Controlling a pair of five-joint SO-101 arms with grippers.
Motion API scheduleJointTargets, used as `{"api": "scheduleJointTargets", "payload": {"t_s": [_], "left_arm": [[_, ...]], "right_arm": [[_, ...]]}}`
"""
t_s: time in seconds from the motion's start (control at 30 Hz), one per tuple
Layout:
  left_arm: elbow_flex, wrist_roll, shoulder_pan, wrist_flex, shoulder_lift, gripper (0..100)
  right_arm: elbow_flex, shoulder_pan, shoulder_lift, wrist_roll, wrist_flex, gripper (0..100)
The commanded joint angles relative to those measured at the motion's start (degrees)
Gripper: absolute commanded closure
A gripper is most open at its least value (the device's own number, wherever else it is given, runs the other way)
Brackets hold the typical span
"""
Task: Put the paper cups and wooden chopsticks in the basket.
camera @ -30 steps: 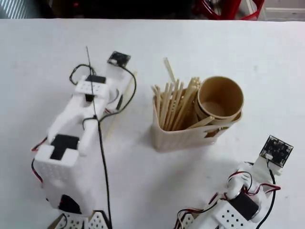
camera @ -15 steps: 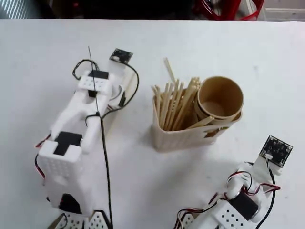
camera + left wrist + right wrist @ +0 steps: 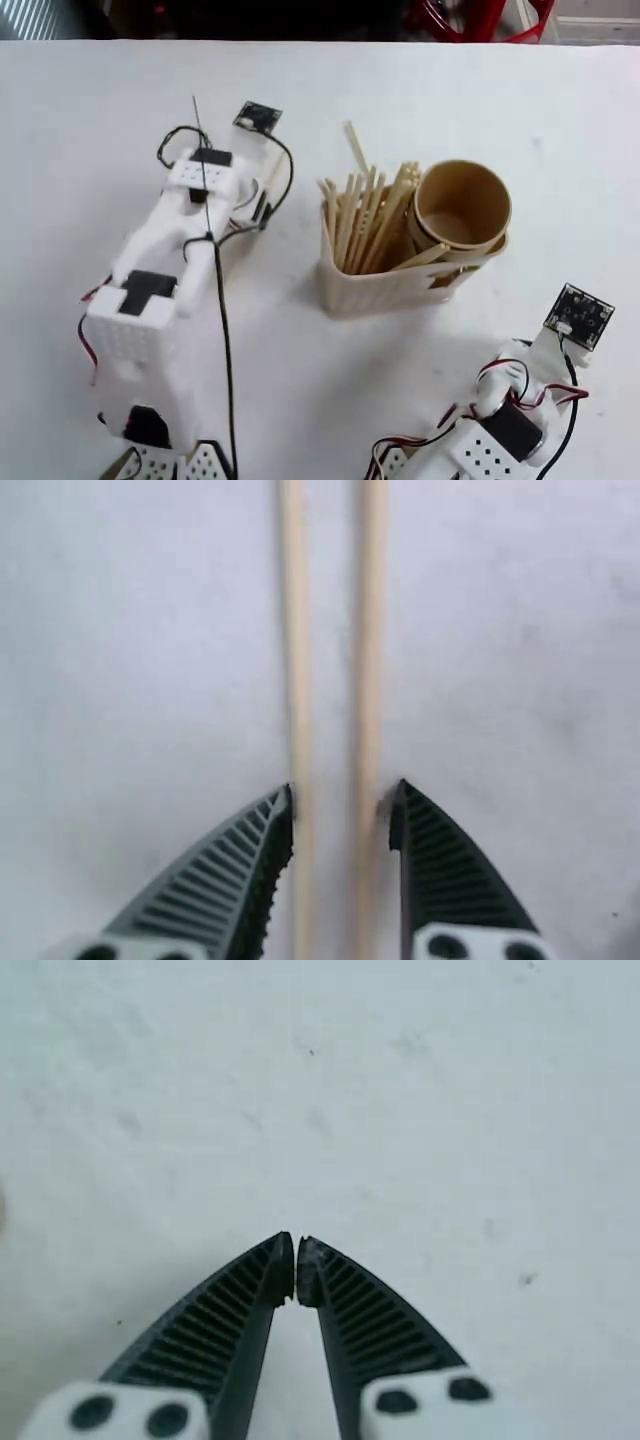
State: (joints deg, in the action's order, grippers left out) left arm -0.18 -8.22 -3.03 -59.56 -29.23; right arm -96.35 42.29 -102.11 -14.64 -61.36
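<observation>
The left gripper (image 3: pixel 342 800) has its dark ribbed fingers (image 3: pixel 250 860) spread, straddling a pair of pale wooden chopsticks (image 3: pixel 370 630) that lie side by side on the white table (image 3: pixel 100 90), well left of the cream perforated plastic basket (image 3: pixel 380 285). The step in hand looks like grasping this last pair. The next move calls for squeezing both sticks together, lifting, then carrying them to the basket. It already holds the bundled chopsticks (image 3: pixel 360 220) and the nested tan paper cups (image 3: pixel 460 210). The right gripper (image 3: pixel 296 1260) hangs over bare table, fingers pressed together.
</observation>
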Motion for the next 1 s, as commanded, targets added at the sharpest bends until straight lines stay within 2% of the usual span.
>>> {"api": "scheduleJointTargets", "payload": {"t_s": [0.0, 0.13, 0.27, 0.5, 0.7, 0.97], "left_arm": [[-9.23, 0.88, 1.54, -4.48, -3.91, 83], [-19.34, 2.55, 2.07, -13.36, -10.59, 88], [-27.52, 2.55, 2.51, -20.66, -15.87, 98], [-30.68, 2.37, 6.11, -23.38, -16.40, 98], [-29.98, 2.29, 6.29, -26.02, -4.97, 98], [-29.54, 2.29, 4.09, -29.01, 19.38, 98]], "right_arm": [[-0.53, 0.31, 0.04, 0.53, 0.75, 98.0], [-0.53, 0.31, 0.04, 0.53, 0.75, 98.0], [-0.53, 0.31, 0.04, 0.53, 0.75, 98.0], [-0.53, 0.31, 0.04, 0.53, 0.75, 98.0], [-0.53, 0.31, 0.04, 0.53, 0.75, 98.0], [-0.53, 0.31, 0.04, 0.53, 0.75, 98.0]]}}
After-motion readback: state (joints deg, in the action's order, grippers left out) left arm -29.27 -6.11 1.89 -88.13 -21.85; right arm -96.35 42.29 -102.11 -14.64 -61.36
